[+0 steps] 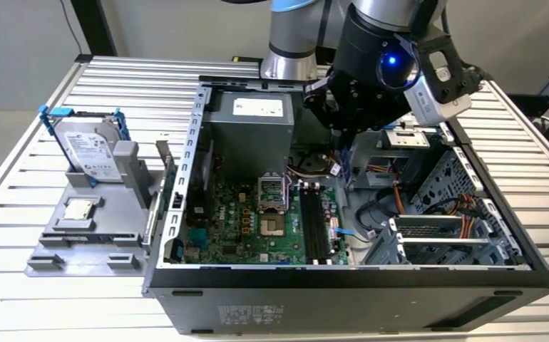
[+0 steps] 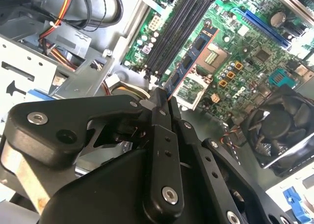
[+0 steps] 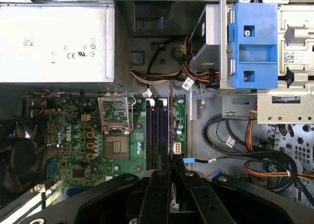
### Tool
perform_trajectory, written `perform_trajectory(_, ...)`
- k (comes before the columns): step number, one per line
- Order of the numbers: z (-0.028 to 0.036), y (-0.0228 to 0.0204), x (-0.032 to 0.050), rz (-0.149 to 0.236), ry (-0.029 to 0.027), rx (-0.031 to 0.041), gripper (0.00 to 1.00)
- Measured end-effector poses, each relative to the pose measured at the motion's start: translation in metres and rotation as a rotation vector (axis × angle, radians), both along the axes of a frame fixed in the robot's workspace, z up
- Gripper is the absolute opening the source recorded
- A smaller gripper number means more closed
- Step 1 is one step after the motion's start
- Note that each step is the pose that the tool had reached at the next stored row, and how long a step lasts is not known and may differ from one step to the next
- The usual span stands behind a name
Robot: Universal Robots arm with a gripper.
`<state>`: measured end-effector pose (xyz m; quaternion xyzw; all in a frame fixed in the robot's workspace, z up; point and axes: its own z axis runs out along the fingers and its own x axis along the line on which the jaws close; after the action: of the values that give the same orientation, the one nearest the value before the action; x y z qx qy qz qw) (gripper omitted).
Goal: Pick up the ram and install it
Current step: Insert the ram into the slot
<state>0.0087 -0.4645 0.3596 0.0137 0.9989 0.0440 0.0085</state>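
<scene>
Above black memory slots (image 3: 156, 131) on green motherboard (image 3: 78, 136), inside open dark-grey PC case (image 1: 351, 279): black two-finger gripper (image 2: 164, 100) pinching one end of ram (image 2: 194, 57), long thin dark board w/ small chips; ram runs parallel to slots, clear of them; silver square CPU socket (image 3: 114, 121) just beside slots.

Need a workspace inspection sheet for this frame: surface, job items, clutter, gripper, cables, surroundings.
surface: slatted metal table, with an open computer case on it.
job's things: ram held above the motherboard's memory slots, not seated.
clutter: hard drive and processor chip on grey fixture, on the exterior view's left.
grippers: gripper shut on the ram, over the open case.
cables: bundles beside the motherboard, apart from the ram.
surroundings: grey wall behind the table.
</scene>
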Motion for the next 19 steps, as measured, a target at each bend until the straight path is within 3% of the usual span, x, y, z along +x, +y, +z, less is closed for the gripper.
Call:
perform_trajectory(7,-0.0126,0.0,0.0079,0.0,0.0001,-0.0012,0.0)
perform_trajectory(14,-0.0252,0.0,0.0107,0.0,-0.001,-0.0036,0.0)
perform_trajectory(19,-0.03,0.0,0.0108,0.0,-0.0024,-0.0289,0.0)
